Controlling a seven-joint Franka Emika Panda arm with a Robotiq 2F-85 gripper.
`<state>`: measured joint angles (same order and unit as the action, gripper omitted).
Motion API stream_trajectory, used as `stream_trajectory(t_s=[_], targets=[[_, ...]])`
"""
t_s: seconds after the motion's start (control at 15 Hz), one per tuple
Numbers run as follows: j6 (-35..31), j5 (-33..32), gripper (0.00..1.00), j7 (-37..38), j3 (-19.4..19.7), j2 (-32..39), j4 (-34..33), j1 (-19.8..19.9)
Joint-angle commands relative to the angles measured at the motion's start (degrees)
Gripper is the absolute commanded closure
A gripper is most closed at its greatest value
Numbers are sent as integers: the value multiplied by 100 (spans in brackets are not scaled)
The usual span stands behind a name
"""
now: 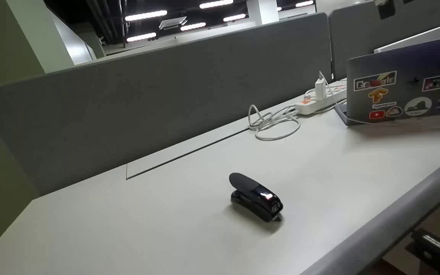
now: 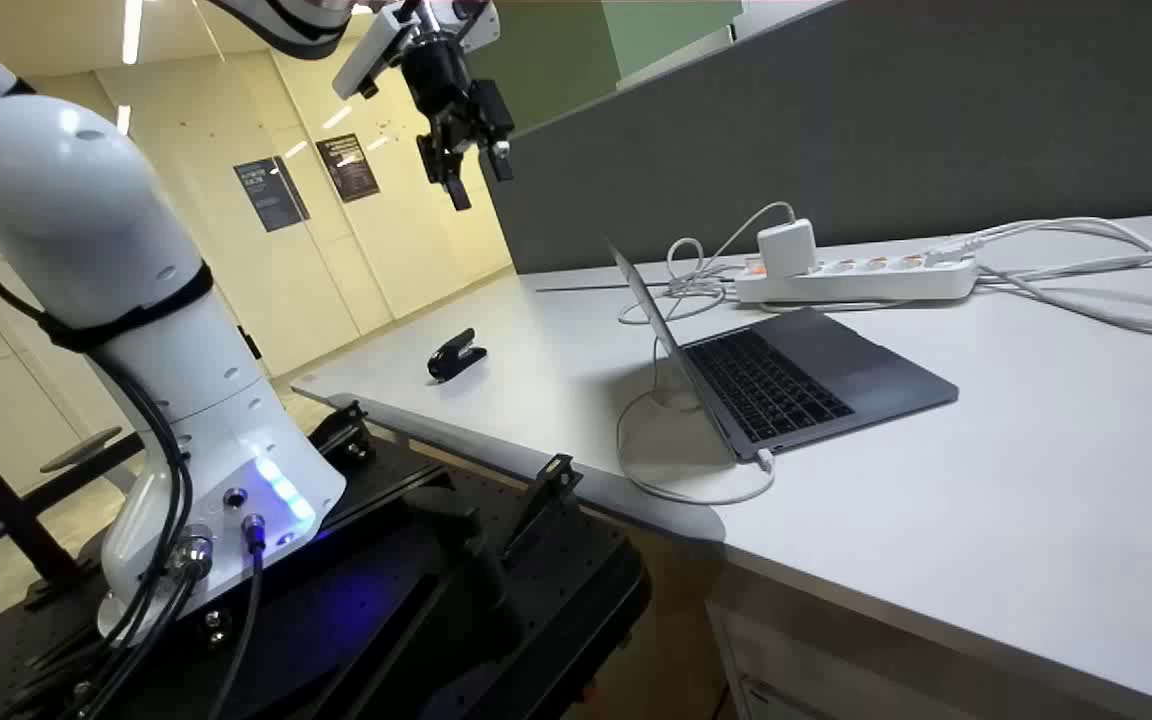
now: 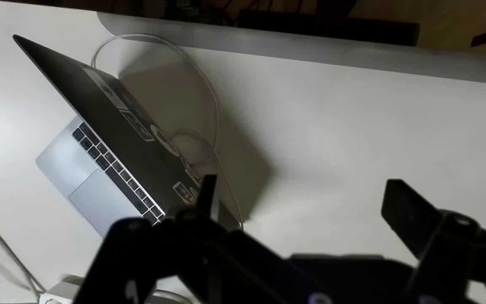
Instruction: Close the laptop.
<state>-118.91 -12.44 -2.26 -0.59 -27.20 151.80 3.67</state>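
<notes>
The grey-blue laptop stands open on the white desk. In an exterior view its raised lid (image 1: 407, 88) shows an outer face with colourful stickers. In an exterior view its keyboard base (image 2: 836, 370) lies flat and the lid tilts back from it. The wrist view shows the laptop (image 3: 129, 139) from above, at the left, with one lower corner hidden behind a finger. My gripper (image 2: 481, 182) is open and empty, high above the desk and apart from the laptop. In the wrist view the fingers of the gripper (image 3: 302, 185) are spread wide, with mostly desk between them.
A small black stapler (image 1: 256, 198) lies on the desk (image 1: 166, 229), also in an exterior view (image 2: 454, 357). A white power strip (image 2: 856, 280) with cables sits behind the laptop. A white cable (image 2: 651, 490) runs from the laptop's side around the lid. A grey partition (image 1: 185, 103) borders the desk.
</notes>
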Motion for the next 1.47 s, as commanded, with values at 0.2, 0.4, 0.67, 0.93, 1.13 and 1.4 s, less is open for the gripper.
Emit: stream_trajectory(t_s=[0.2, 0.4, 0.67, 0.93, 1.13, 1.4], targets=[[14, -20, 0, 19, 46, 0, -7, -50], [14, -20, 0, 18, 46, 0, -7, -50], [14, -20, 0, 18, 46, 0, -7, -50], [-432, -108, 0, 513, -30, -4, 115, 62], [-951, 40, 0, 638, 169, -29, 386, 211], [-1824, 280, 0, 823, 545, 16, 836, 618]])
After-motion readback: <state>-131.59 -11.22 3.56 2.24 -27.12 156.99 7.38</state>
